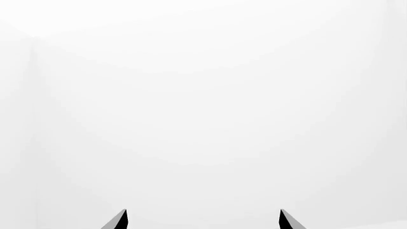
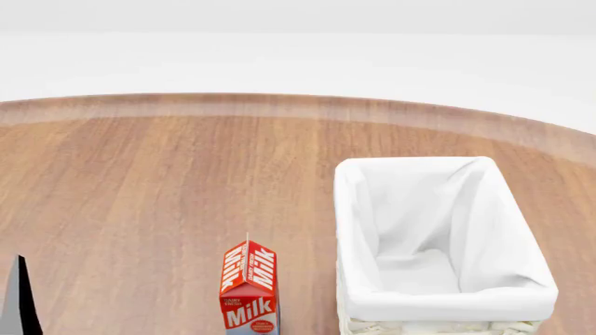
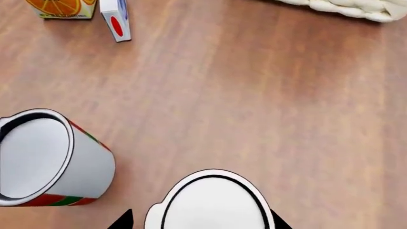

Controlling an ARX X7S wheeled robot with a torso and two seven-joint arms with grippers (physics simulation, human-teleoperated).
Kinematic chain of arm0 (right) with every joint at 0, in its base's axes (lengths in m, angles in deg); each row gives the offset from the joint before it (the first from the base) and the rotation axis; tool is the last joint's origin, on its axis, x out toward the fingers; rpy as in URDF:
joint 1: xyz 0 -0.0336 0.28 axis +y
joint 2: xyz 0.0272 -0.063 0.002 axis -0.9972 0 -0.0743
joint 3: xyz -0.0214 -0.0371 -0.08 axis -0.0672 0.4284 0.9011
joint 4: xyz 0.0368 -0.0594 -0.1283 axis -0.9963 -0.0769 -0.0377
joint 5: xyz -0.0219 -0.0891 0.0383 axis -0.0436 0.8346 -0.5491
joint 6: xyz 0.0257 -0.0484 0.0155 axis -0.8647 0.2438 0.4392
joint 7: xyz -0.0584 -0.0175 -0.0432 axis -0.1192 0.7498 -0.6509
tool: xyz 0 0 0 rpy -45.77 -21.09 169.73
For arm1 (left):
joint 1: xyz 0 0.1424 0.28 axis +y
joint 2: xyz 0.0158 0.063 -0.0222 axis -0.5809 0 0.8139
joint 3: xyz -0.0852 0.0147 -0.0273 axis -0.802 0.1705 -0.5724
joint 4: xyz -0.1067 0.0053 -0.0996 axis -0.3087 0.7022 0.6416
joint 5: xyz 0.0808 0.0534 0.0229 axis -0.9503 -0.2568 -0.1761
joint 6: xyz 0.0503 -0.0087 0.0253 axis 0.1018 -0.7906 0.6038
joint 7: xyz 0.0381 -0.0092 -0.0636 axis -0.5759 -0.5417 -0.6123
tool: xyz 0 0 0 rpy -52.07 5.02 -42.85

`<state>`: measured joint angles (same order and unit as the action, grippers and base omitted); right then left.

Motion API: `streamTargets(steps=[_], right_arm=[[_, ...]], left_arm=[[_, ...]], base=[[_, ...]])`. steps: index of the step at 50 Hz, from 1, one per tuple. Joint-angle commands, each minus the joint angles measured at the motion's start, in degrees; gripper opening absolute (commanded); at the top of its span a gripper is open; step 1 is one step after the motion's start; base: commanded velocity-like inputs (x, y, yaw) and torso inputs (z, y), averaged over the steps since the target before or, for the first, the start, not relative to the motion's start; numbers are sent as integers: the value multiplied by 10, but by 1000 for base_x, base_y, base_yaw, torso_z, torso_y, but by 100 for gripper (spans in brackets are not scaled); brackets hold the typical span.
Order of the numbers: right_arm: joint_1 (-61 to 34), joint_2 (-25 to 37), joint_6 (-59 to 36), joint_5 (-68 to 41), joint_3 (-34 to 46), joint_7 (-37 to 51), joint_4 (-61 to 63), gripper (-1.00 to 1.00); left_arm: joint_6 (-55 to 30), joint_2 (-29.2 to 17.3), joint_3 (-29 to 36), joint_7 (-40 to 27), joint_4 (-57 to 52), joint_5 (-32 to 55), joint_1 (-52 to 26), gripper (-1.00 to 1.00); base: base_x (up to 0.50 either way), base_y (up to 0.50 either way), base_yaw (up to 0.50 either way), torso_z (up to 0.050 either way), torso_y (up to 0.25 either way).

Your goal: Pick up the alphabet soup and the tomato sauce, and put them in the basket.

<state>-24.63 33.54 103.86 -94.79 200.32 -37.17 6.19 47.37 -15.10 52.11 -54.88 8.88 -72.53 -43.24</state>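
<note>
The tomato sauce (image 3: 47, 162), a can with a red and green band and a white top, stands on the wooden table in the right wrist view. Beside it a second can (image 3: 213, 202) shows only its white top; its label is hidden, so I take it for the alphabet soup. My right gripper (image 3: 202, 220) is open and straddles this can, with a small gap at one finger. The basket (image 2: 359, 209), cream wicker with a white liner, stands empty at the right of the head view. My left gripper (image 1: 203, 218) is open and empty, facing blank white.
A red and white milk carton (image 2: 248, 286) stands just left of the basket. An orange juice carton (image 3: 60, 8) and a small white box (image 3: 116, 19) lie beyond the cans. The basket's woven edge (image 3: 343, 7) shows past them. A dark left finger (image 2: 19, 300) shows at the head view's lower left.
</note>
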Motion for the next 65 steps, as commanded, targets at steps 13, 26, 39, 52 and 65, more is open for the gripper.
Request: streamTargets(steps=[13, 26, 39, 52, 65], right_arm=[[-8, 17, 0, 18, -8, 14, 23, -100], [-105, 151, -62, 95, -33, 67, 225, -100], [-151, 227, -75, 104, -62, 62, 307, -100], [-252, 311, -153, 28, -151, 37, 419, -100], [-381, 311, -271, -122, -282, 33, 461, -100]], left_arm=[[6, -2, 4, -2, 9, 1, 0, 100], [4, -5, 3, -4, 4, 4, 0, 100], [-3, -6, 5, -7, -5, 2, 0, 100], [-3, -8, 5, -8, -5, 4, -1, 100], [2, -10, 7, -8, 1, 6, -2, 100]], base=[[0, 0, 0, 0, 0], [0, 0, 0, 0, 0], [0, 0, 0, 0, 0], [0, 0, 0, 0, 0], [0, 0, 0, 0, 0]])
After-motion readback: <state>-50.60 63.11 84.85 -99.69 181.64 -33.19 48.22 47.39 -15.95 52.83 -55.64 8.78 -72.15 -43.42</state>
